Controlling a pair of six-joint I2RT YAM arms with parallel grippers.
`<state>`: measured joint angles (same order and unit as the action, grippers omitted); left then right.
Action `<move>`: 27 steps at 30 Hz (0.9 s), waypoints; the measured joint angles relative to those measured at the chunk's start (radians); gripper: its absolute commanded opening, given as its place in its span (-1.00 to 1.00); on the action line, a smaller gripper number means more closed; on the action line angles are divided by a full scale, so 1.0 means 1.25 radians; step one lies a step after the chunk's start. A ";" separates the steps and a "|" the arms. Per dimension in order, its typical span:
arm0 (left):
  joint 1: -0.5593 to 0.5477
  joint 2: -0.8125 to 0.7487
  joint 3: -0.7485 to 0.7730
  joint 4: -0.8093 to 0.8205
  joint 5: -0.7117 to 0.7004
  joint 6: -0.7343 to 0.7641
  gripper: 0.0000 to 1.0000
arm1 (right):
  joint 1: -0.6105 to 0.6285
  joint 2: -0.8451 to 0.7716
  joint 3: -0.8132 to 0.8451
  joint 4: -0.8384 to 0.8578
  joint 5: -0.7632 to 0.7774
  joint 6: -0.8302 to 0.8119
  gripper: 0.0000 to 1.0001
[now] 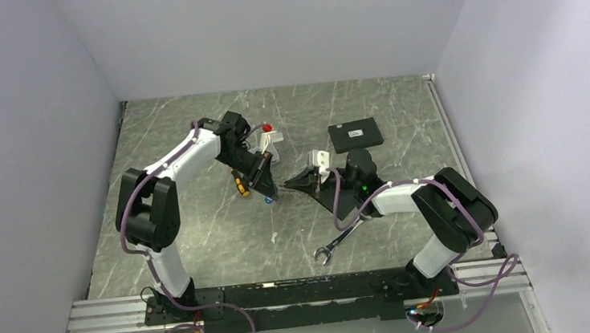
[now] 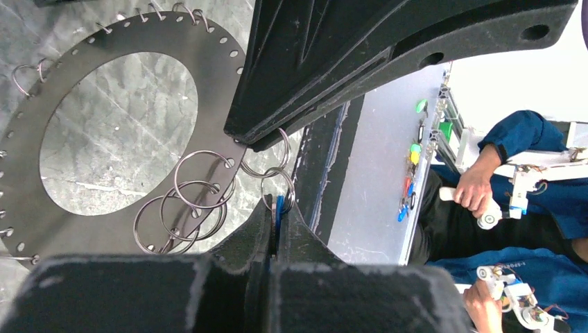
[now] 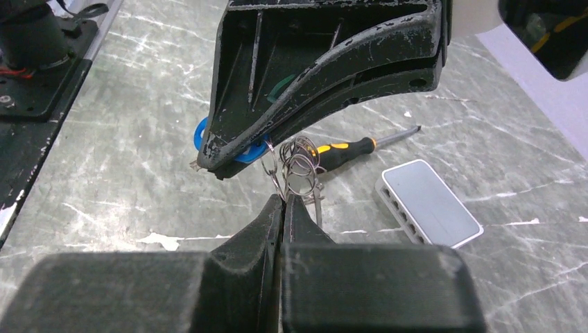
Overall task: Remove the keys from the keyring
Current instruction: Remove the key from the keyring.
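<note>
Right gripper is pinched flat, tip against tip. A wire loop runs down into it, so it looks caught on 1 of the keyring's thin split rings. Left gripper meets it nose to nose over the middle of the table and is clamped on the blue tag.

The keyring, a flat grey plate ring drilled with holes round its rim, sits just beside the left fingers, joined to the bunch through several holes. More small loops hang on its far rim. Whether it rests on the table or hangs from the rings, I cannot tell.

I judge the step to be the first separation, with 1 arm anchoring and the other working a ring free. The next move calls for a small twist and pull, not a tug, to feed the wire round its split. The fingers are thick against such thin wire, and the 2 grippers crowd each other. The rings overlap, so a neighbour may snag.

A wrench lies toward the near edge under the right arm, well apart. Just beyond the grippers lies a screwdriver, with a white box near it. A black rectangle lies toward the far edge, clear of the work.
</note>
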<state>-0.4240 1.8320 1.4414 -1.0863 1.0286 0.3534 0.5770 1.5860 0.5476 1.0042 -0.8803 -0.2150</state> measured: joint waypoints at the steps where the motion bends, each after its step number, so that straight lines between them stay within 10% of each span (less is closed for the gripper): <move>1: 0.003 -0.008 -0.005 0.006 0.000 -0.003 -1.00 | 0.000 0.000 0.000 0.010 0.000 0.006 -1.00; 27: 0.008 -0.019 -0.010 0.037 -0.023 -0.071 -1.00 | -0.015 0.016 -0.001 0.082 -0.013 0.312 -1.00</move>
<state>-0.4141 1.8080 1.4284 -1.0401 0.9997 0.2646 0.5587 1.6058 0.5468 1.1072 -0.8959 0.1753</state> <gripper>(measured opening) 0.028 0.020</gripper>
